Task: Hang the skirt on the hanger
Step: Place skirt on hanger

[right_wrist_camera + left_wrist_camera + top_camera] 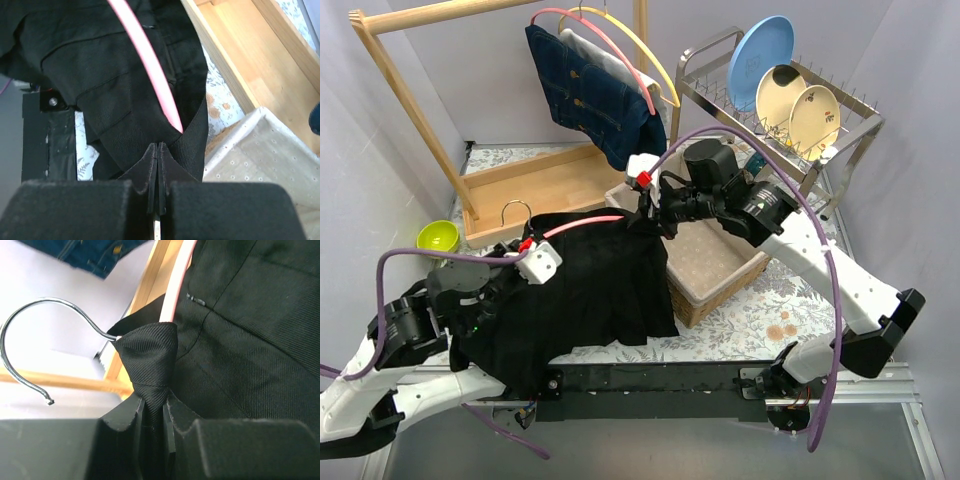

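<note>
1 black skirt (600,285) lay at near edge of desk (760,300), 1 pink hanger (585,224) inside. 2 claws: left claw (152,407) clamped skirt fabric, right claw (158,150) shut on waistband.

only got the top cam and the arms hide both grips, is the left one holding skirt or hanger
observer: left wrist view shows the left gripper with its jaws pinching a bunched fold of the skirt, not the hanger.
operator: where's the hook then
observer: the metal hook pokes out of the cloth just past that fold, clear of the jaws.
operator: and the right
observer: the right gripper has its jaws shut on a skirt edge, right where the pink hanger slips under the cloth.
</note>
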